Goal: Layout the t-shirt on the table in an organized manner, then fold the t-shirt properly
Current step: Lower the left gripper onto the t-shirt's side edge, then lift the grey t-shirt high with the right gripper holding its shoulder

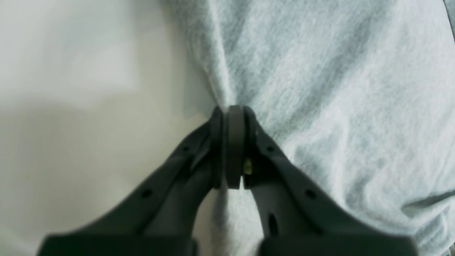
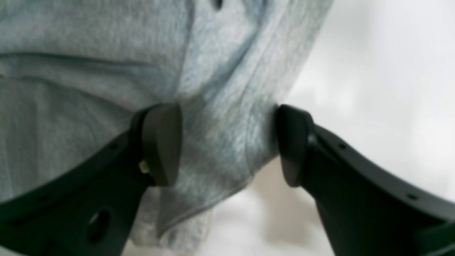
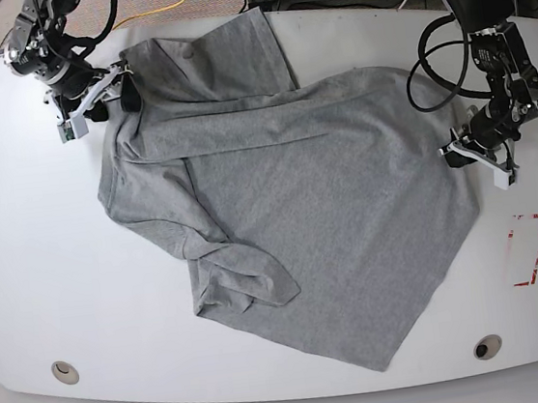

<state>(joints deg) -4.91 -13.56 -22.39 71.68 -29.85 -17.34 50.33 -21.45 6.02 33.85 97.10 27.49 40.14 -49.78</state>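
The left tool (image 1: 234,113) is pinching the edge of the t-shirt (image 1: 337,106), its jaws pressed tight together with a thin ridge of grey cloth caught at the tips. From these tips the cloth is spreading away and to one side, while bare white surface (image 1: 71,142) is showing on the other side.

The right tool (image 2: 227,142) is standing with its jaws parted, and a bunched fold of the t-shirt (image 2: 220,106) is lying between the two pads (image 2: 161,142). The far pad is just touching the cloth's edge; the jaws are not squeezing it.

In the base view the t-shirt (image 3: 289,209) is lying rumpled and skewed across the middle of the surface (image 3: 24,268), stretching from the right tool (image 3: 101,89) at one corner to the left tool (image 3: 467,145) at the opposite edge. One part is folded over itself near the front.
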